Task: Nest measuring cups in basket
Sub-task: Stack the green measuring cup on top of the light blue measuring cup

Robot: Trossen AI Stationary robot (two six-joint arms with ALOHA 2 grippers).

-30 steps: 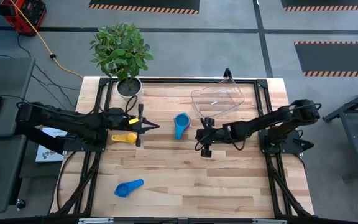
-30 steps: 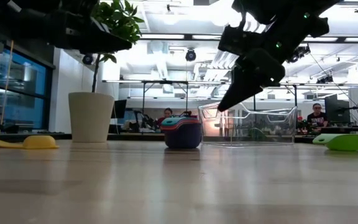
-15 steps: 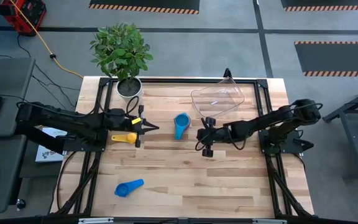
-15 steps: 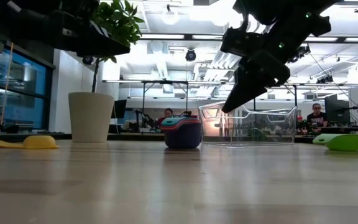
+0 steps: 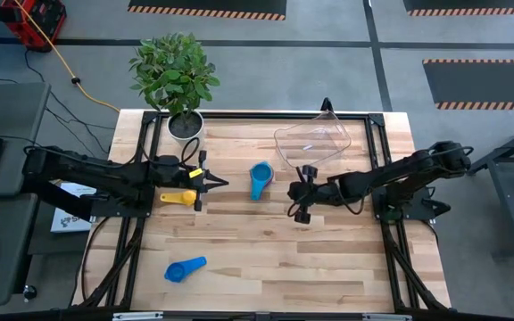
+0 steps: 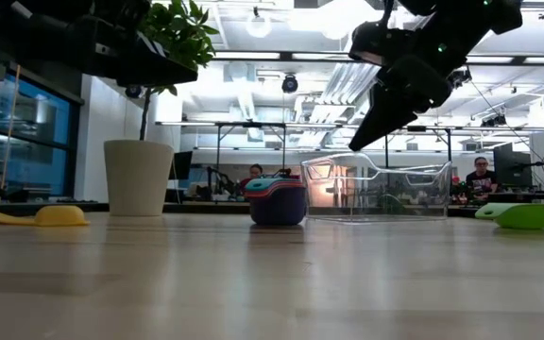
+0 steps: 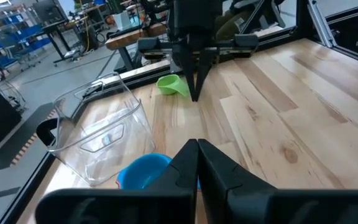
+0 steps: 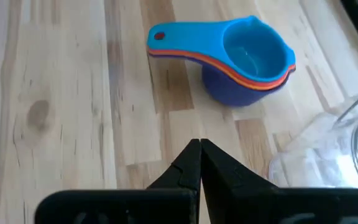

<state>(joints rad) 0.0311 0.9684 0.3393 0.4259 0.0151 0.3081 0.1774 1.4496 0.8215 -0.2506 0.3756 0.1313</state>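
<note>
Most of the job is still ahead, from where I stand. A nested stack of measuring cups [image 5: 259,178], light blue on top with orange and red rims showing under it and a dark blue cup at the bottom, sits on the bare wooden table [image 5: 275,267] near its middle, not in the basket [image 5: 312,143]. The clear basket rests toward the far edge, just beside the stack and apart from it, and in the low view I see no cup inside it.

3 other cups lie loose. A yellow cup [image 5: 181,198] sits just under the left gripper [image 5: 224,182]; a blue cup [image 5: 184,269] lies well apart, near the front left of the table. A green cup [image 6: 515,214] shows at the right of the low view, but the right arm hides it from above.

The left gripper is pinched closed with nothing in it, hovering beside the yellow cup. The right gripper [image 5: 294,193] is also closed and empty, raised above the table between the stack and the basket's near corner, its tip pointing toward the stack.

I'd judge the nesting partly done. What remains is adding the loose cups and getting the whole set into the basket. A potted plant [image 5: 177,76] stands at the far left corner.
</note>
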